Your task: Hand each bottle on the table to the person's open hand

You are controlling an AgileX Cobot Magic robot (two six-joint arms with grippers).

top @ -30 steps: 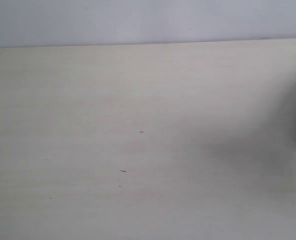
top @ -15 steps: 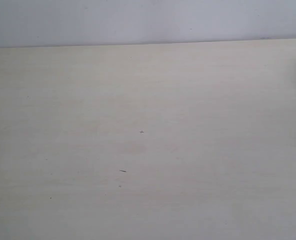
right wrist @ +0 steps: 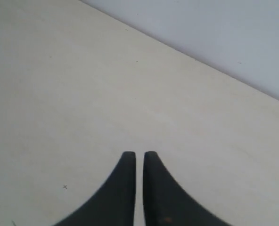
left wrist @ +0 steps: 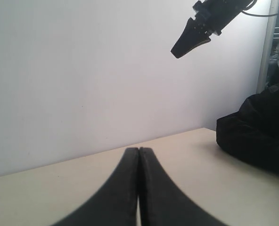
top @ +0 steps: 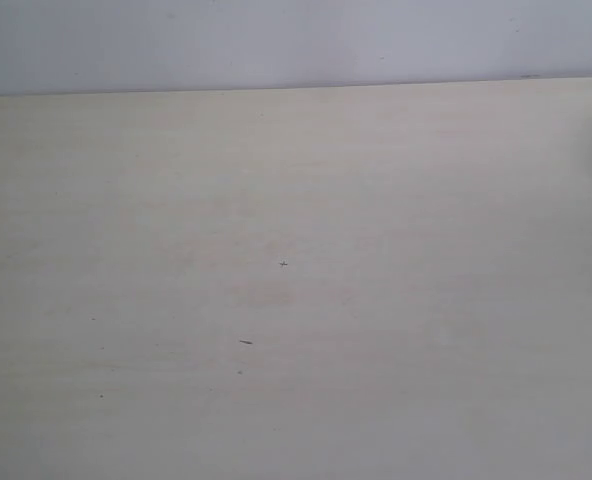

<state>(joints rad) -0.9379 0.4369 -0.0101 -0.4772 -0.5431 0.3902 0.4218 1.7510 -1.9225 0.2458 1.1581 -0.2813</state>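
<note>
Left gripper (left wrist: 138, 151) is pressed fully shut, its two black fingers meeting along a single seam with nothing caught between them. It sits well above the table (top: 296, 220), its tips aimed toward the white wall (top: 276, 40). Right gripper (right wrist: 139, 154) is drawn in narrow too: only a thin slit of pale table shows between its fingers, and nothing is in that slit. Seen from the left wrist camera, it hangs well above the table in front of the wall, tapering to a closed point. In the exterior view the beige table fills the frame from the bottom edge to a straight far edge near the top, with the wall as a band above it. A tiny dark speck (top: 283, 263) lies near the centre of the frame, and a short dark dash (top: 246, 342) lies below and left of it. A faint dark blur at the right edge is too vague to name. The left wrist view shows a heap of black fabric (left wrist: 257, 132) resting on the table near the wall, well apart from the left gripper. Where the bottles are cannot be told from these views.
</note>
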